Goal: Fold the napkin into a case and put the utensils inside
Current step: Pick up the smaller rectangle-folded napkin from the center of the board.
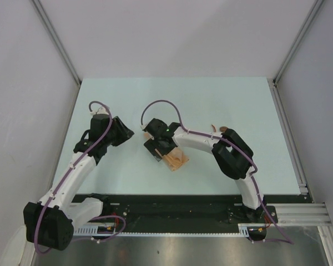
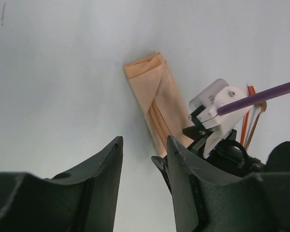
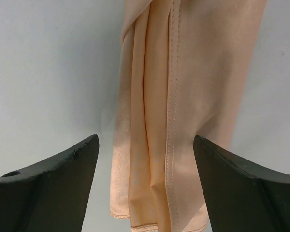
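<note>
Two arms: both reach in over the pale green table point(image 1: 211, 100) from its near edge.
Napkin: the peach-orange napkin point(image 1: 177, 160) lies on the table near its middle. It is folded into a long, narrow strip.
Napkin folds: the right wrist view shows several layers running lengthwise, with a stitched hem along one of them.
Right gripper: the right gripper point(image 3: 145, 145) sits directly over one end of the napkin. Its fingers are spread wide to either side of the folds, with the cloth lying loose between them and nothing pinched.
Left gripper: the left gripper point(image 2: 144, 145) hovers to the left of the napkin, apart from it. Its jaws stand partly open with mostly bare table showing between them, and it carries nothing.
Utensils: the reddish-brown utensils point(image 1: 218, 128) lie on the table on the far side of the right arm. They are just beside its elbow and well apart from the napkin, and too small to tell one from the other.
</note>
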`<state>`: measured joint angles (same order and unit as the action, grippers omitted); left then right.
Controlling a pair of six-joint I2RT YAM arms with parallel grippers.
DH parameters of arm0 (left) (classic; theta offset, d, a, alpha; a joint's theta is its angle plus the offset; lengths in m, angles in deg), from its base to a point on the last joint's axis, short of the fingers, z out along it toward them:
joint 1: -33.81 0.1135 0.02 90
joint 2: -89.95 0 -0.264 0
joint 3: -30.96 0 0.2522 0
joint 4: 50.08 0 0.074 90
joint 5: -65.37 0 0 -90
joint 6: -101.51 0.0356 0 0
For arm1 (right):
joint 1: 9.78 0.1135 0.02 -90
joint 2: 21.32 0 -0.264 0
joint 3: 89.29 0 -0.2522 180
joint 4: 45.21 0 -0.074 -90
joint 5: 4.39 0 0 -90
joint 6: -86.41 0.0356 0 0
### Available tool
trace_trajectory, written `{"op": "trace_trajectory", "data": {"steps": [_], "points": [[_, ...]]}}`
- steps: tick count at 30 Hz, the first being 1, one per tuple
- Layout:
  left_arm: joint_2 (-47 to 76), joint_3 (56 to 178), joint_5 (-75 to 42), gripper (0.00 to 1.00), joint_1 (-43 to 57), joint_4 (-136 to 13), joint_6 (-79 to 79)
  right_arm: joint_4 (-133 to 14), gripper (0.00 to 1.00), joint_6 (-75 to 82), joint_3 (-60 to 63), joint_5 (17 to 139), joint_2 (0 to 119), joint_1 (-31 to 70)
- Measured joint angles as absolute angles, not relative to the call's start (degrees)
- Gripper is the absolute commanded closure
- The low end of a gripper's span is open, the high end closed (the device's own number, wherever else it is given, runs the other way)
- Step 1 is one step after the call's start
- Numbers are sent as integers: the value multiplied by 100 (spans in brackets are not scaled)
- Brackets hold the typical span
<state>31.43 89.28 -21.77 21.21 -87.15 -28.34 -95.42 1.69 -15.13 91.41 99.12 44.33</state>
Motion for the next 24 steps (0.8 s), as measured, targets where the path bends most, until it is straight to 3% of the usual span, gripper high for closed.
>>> {"op": "trace_trajectory", "data": {"steps": [9, 24], "points": [[3143, 8899, -1965, 53, 2121, -8706, -2832, -9688, 25, 103, -1535, 9480, 10049, 4525], [3140, 8899, -1926, 53, 2121, -8706, -2788, -9728, 55, 199, -1694, 9893, 10185, 4754]]}}
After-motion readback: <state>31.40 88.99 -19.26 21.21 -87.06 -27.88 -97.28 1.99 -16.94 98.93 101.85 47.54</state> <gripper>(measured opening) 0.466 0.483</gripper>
